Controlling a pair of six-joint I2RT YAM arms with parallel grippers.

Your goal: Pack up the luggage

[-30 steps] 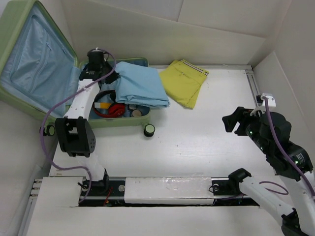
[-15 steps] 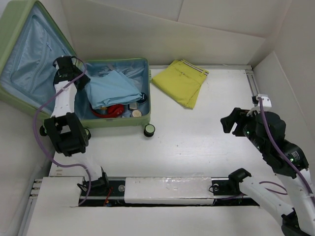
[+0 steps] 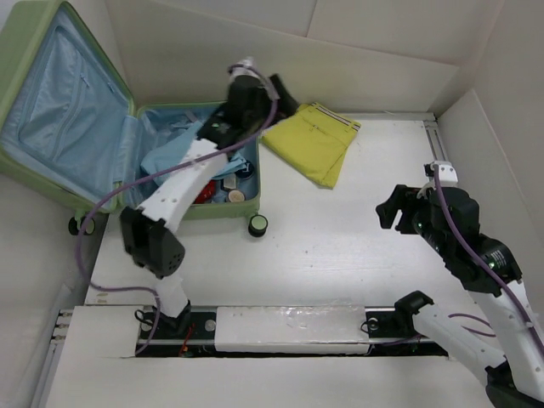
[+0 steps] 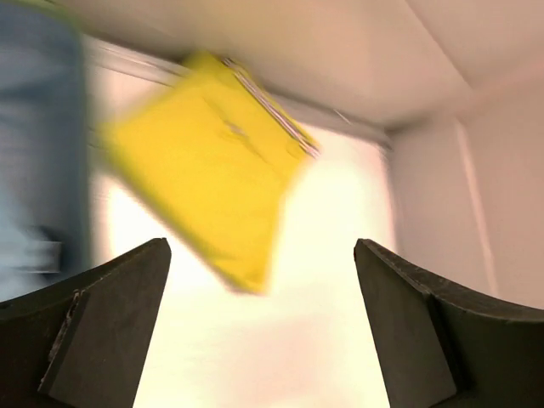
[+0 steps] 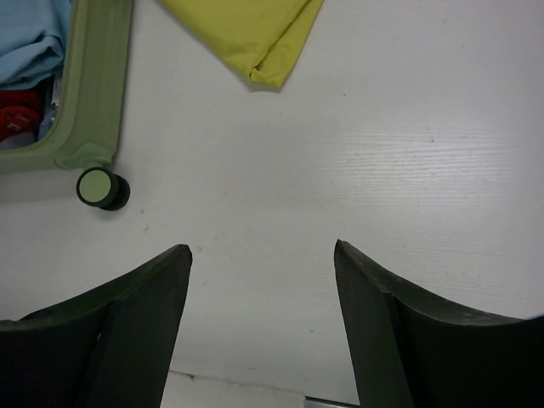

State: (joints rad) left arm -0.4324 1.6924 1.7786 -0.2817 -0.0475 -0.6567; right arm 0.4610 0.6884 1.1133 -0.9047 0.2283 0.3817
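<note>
Swinging rightward, apparently opened: left gripper point(image 4: 262, 248)

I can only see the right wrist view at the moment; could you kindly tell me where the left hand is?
Observer: The left hand hangs just past the suitcase's far right corner, beside the yellow garment.
Operator: Thank you. Is it carrying anything?
Observer: No, its fingers stand wide apart with nothing between them.
Operator: And is the suitcase lid open?
Observer: Yes, the lid is swung open to the left, with its blue lining showing.
</note>
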